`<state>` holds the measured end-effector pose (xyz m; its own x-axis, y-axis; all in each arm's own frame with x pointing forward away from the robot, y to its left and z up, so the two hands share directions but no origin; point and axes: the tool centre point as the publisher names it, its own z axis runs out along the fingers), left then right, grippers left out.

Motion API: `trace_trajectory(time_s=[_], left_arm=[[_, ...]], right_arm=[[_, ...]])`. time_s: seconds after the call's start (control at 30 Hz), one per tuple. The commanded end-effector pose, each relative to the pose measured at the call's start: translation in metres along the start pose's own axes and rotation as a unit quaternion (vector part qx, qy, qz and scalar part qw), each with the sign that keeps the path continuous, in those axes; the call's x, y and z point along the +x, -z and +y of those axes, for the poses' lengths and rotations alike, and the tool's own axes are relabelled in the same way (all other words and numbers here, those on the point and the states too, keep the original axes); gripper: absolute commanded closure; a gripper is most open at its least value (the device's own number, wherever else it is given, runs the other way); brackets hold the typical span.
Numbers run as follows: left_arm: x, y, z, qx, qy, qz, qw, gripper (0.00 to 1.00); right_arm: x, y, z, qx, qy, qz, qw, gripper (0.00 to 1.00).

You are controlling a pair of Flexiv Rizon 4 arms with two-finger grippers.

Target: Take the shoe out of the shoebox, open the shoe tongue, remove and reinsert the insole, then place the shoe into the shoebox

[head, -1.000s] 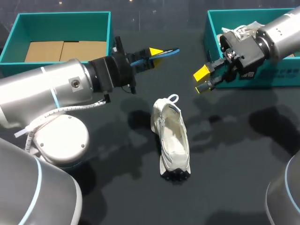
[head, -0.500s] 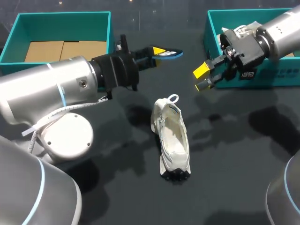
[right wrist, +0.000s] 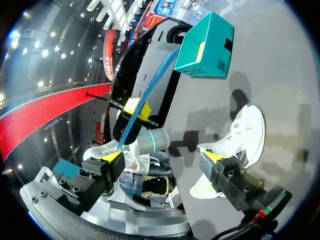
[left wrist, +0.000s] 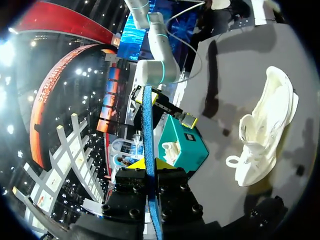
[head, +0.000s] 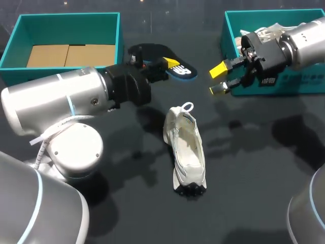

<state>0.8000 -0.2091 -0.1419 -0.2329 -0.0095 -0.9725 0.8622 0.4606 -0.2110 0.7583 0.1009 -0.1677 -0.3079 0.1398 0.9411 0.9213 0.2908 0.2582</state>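
Shoe point(head: 185, 152): white, low-cut, sitting upright on the dark table, with its loop end pointing toward both claws. Left claw point(head: 169, 63) is pinching the insole point(head: 184, 71) between its yellow tips. The insole is dark with a blue edge and is sticking out ahead of the fingers. The shoe is sitting near this claw, not touching it. Right claw point(head: 219, 80) is hanging wide open, gripping nothing, just beside the teal shoebox point(head: 231, 25). The shoe is sitting well apart from it.

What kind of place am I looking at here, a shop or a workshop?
Probably a robot demonstration or test bench, not a shop: two robot arms over a dark table, a white shoe sitting near two teal shoeboxes, the left gripper holding an insole.
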Motion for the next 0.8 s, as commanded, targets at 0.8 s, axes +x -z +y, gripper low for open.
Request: trace_trajectory(time_s=[0.8], left_arm=[[0.036,0.026,-0.021,0.09,-0.108,-0.041,0.989,1.0]], right_arm=[[-0.003,0.01,0.015,-0.038,-0.014,0.032,0.999,0.0]])
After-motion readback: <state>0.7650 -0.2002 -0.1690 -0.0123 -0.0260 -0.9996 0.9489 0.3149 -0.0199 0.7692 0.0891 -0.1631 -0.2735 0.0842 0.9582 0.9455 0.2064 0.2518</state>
